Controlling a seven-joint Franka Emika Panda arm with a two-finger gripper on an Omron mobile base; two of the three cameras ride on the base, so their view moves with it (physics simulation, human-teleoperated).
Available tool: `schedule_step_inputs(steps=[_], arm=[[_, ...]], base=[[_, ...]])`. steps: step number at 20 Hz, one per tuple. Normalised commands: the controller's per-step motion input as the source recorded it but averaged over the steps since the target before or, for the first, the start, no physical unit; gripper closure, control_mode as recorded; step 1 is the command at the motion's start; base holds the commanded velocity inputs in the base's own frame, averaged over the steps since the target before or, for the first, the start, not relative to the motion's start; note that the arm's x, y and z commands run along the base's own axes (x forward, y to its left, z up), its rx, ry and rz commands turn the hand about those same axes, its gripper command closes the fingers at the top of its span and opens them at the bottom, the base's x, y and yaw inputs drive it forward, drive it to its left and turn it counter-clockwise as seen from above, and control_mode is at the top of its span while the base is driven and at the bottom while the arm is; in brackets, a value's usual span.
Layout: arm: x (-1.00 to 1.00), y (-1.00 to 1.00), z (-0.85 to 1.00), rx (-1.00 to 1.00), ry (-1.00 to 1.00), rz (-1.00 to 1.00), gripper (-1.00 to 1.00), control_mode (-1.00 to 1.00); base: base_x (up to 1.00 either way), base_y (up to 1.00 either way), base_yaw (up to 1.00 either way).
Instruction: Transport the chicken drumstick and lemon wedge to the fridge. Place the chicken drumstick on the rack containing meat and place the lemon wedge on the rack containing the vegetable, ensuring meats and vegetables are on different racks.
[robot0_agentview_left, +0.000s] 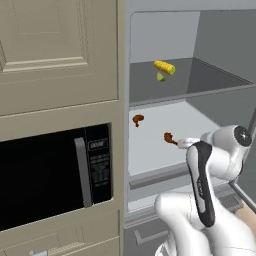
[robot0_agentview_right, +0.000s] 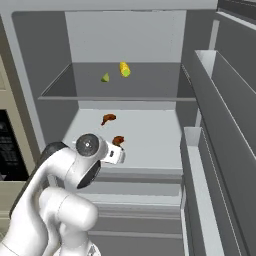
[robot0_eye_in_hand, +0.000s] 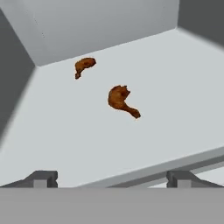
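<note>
The base views show the upper rack (robot0_agentview_left: 210, 82), holding the corn (robot0_agentview_left: 164, 67) with the lemon wedge (robot0_agentview_left: 160, 77) just beside it. On the pale lower rack (robot0_eye_in_hand: 175, 78), from left, lie a meat piece (robot0_eye_in_hand: 84, 65) and the chicken drumstick (robot0_eye_in_hand: 120, 99), well apart. The gripper (robot0_eye_in_hand: 111, 178) hangs released before the shelf edge, fingers spread, holding nothing; a microwave (robot0_agentview_left: 50, 172) sits left of the fridge.

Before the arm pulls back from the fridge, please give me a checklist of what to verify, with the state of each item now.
1. Nearer chicken drumstick lies on the lower rack, beside the other meat piece: ok.
2. Lemon wedge on the upper rack with the corn: ok.
3. Meat and vegetables on different racks: ok.
4. Gripper open, holding nothing: ok.
5. Fingers clear of the drumstick: ok.
</note>
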Motion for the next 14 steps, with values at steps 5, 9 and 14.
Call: schedule_step_inputs(steps=[5, 9, 14], arm=[[-1.0, 0.0, 0.72, 0.0, 0.07, -0.01, -1.0, -1.0], [-1.0, 0.0, 0.74, 0.0, 0.08, -0.03, -1.0, -1.0], [-1.0, 0.19, 0.72, -0.08, 0.0, -0.07, -1.0, -1.0]], base=[[0.0, 0.0, 0.0], [0.0, 0.0, 0.0], [0.0, 0.0, 0.0]])
